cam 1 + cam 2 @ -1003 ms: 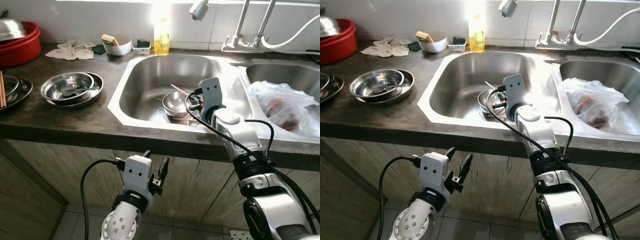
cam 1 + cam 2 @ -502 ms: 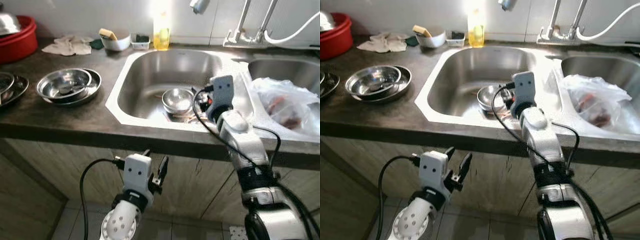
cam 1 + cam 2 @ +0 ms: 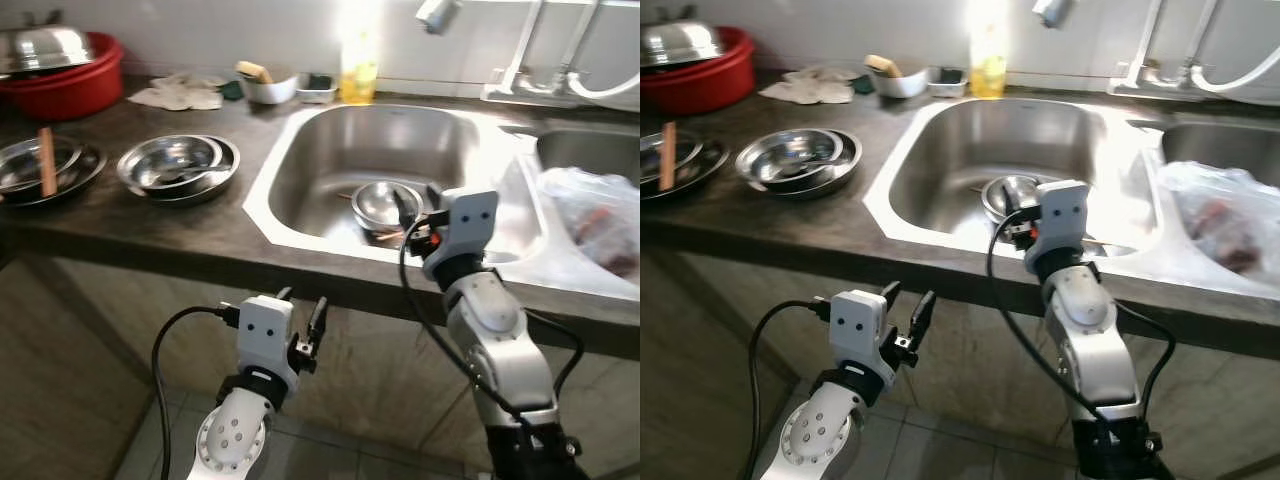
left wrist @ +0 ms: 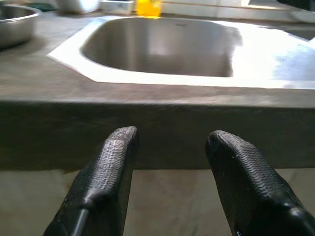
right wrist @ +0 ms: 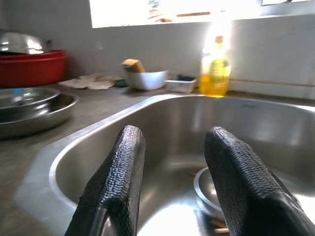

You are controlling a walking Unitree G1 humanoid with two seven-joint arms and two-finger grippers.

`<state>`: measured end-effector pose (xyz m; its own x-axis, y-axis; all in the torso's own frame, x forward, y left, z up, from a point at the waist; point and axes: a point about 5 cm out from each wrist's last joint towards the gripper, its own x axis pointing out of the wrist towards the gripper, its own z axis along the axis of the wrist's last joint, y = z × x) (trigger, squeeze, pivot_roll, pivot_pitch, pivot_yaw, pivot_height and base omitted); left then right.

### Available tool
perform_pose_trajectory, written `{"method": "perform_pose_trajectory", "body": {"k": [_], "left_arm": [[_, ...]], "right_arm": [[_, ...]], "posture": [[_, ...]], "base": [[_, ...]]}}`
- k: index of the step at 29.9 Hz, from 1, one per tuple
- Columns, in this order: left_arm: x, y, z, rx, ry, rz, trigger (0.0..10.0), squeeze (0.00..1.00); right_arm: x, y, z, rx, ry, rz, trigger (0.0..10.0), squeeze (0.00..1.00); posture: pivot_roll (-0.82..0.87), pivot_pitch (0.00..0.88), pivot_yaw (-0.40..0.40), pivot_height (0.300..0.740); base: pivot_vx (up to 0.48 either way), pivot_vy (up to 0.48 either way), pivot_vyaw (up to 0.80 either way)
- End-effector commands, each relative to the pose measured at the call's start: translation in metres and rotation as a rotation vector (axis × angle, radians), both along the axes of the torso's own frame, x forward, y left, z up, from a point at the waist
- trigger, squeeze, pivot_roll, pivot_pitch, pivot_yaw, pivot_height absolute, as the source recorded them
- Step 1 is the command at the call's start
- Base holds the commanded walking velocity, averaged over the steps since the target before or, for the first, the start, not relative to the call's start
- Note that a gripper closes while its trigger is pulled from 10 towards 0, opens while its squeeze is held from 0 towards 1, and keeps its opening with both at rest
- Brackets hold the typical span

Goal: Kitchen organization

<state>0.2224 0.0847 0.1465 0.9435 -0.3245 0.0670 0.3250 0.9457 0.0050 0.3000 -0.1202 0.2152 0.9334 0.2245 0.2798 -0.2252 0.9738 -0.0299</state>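
My right gripper (image 5: pixel 170 196) sits over the near rim of the left sink basin (image 3: pixel 400 150), fingers (image 5: pixel 115 182) spread wide and holding nothing. Seen along them, a steel bowl (image 3: pixel 385 200) lies on the basin floor just ahead and below, not touched by either finger. Something thin sticks out beside the bowl; I cannot tell what it is.

My left gripper (image 4: pixel 170 172) hangs below the counter edge (image 4: pixel 147 132), in front of the cabinet face, fingers likewise apart and empty.

Outward on the dark counter (image 3: pixel 150 215): a stack of steel dishes (image 3: pixel 180 165) left of the sink, and further left another shallow steel dish (image 3: pixel 45 165) with a brownish stick (image 3: pixel 45 160) lying across it. At the back left, a red tub (image 3: pixel 75 85) with a steel lid (image 3: pixel 45 45) on top. Along the wall, a crumpled cloth (image 3: pixel 180 95), a white bowl (image 3: pixel 270 85) holding a sponge, a small tray (image 3: pixel 318 88), and a yellow soap bottle (image 3: pixel 358 75). The right basin holds a clear plastic bag (image 3: pixel 600 215).
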Motion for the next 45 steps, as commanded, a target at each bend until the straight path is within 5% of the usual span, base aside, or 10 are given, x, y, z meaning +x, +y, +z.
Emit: {"method": "perform_pose_trajectory", "body": {"k": [1, 22, 45], "left_arm": [[0.001, -0.001, 0.000, 0.025, -0.014, -0.011, 10.0, 0.00], [0.004, 0.000, 0.000, -0.003, -0.014, 0.012, 10.0, 0.00], [0.003, 0.001, -0.003, 0.022, -0.015, 0.007, 10.0, 0.00]], "right_arm": [[-0.004, -0.001, 0.001, 0.009, -0.003, -0.003, 10.0, 0.00], [-0.007, 0.012, -0.007, 0.015, 0.038, 0.055, 10.0, 0.00], [-0.006, 0.019, -0.011, 0.007, 0.062, 0.101, 10.0, 0.00]], "posture": [[0.08, 0.087, -0.015, 0.740], [0.08, 0.073, -0.017, 0.740], [0.08, 0.084, -0.017, 0.740]], "base": [[0.000, 0.000, 0.80], [0.054, 0.000, 0.80], [0.320, 0.000, 0.16]]}}
